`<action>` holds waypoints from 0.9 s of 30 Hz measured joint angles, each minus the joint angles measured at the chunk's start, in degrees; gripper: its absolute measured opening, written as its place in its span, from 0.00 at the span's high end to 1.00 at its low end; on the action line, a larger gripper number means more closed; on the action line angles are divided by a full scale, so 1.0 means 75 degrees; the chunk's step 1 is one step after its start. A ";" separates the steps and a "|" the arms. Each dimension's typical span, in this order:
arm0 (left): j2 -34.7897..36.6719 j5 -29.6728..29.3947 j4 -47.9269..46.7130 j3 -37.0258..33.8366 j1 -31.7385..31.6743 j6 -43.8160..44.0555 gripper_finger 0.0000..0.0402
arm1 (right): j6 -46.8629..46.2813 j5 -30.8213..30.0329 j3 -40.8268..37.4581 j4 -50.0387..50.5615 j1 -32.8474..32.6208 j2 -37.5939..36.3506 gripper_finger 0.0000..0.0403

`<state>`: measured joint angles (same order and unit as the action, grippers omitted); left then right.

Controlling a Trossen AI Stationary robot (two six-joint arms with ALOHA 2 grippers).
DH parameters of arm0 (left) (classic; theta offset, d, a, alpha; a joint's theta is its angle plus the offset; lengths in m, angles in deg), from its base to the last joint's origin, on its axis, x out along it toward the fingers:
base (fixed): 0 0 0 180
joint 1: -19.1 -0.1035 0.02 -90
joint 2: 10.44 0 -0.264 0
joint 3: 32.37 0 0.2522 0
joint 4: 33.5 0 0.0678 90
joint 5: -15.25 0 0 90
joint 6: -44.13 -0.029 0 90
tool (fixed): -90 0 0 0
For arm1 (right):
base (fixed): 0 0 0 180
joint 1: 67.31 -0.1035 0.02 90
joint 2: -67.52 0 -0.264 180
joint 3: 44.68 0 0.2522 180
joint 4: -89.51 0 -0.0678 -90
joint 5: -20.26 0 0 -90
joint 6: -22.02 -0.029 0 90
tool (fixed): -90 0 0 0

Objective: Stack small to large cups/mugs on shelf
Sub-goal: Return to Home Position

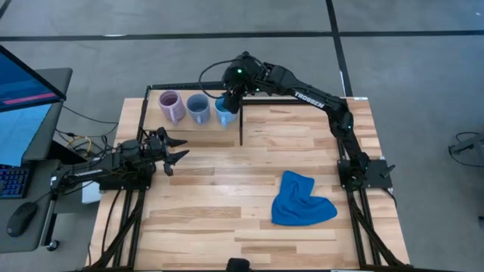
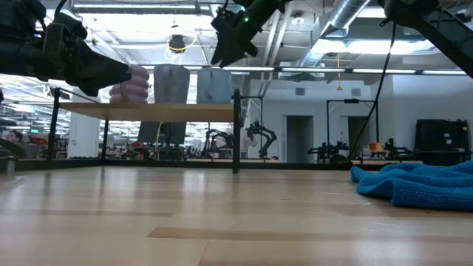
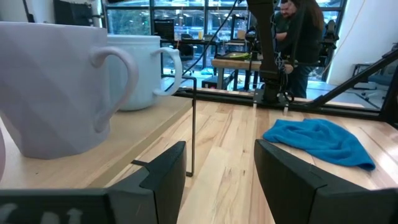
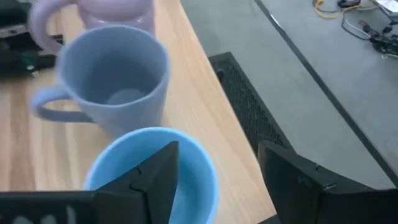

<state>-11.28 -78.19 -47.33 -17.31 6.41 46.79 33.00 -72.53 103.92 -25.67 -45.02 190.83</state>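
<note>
mugs: purple mug point(image 1: 172, 106), grey-blue mug point(image 1: 198, 109) and light blue mug point(image 1: 221, 115) upright in a row on the shelf point(image 1: 189, 134) | my right claw point(image 1: 231, 102): fingers apart, hanging just above the light blue mug | my left claw point(image 1: 177, 150): fingers apart, raised near the shelf's front edge | blue cloth point(image 1: 301, 200): on the desk point(image 1: 265, 151), well apart

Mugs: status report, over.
Right pincer open over blue mug. Left pincer open beside shelf. Three mugs side by side on it. Cloth lies clear.
</note>
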 joint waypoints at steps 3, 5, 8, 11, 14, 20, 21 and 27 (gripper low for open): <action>0.0000 0.0003 0.0003 0.0000 0.0003 0.0006 0.55 | 0.0000 -0.0005 0.0030 -0.0080 -0.0084 -0.0164 0.40; 0.0000 0.0001 0.0002 0.0000 0.0002 0.0000 0.55 | -0.0058 -0.0010 0.0018 0.0329 -0.0091 -0.0338 0.40; 0.0000 0.0003 0.0003 0.0000 0.0002 0.0003 0.55 | -0.0206 -0.0055 0.0033 0.0679 -0.0125 -0.0393 0.40; 0.0000 0.0003 0.0000 0.0000 0.0000 0.0001 0.55 | -0.0265 -0.0075 0.0009 0.1226 -0.0157 -0.0413 0.40; 0.0000 0.0003 0.0002 0.0000 0.0000 0.0000 0.55 | -0.0262 -0.0078 0.0018 0.1736 -0.0226 -0.0468 0.40; 0.0000 0.0003 0.0002 0.0000 0.0002 0.0000 0.55 | -0.0251 -0.0325 0.0021 0.2586 -0.0294 -0.0459 0.40; 0.0000 0.0003 0.0001 0.0000 0.0002 0.0002 0.55 | -0.0218 -0.0335 0.0018 0.2846 -0.0315 -0.0459 0.40; 0.0000 0.0003 0.0003 0.0000 0.0003 0.0005 0.55 | -0.0291 -0.0321 0.0009 0.3810 -0.0509 -0.0994 0.40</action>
<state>-11.28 -78.17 -47.31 -17.31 6.43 46.83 30.82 -74.94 103.99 2.90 -48.84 183.37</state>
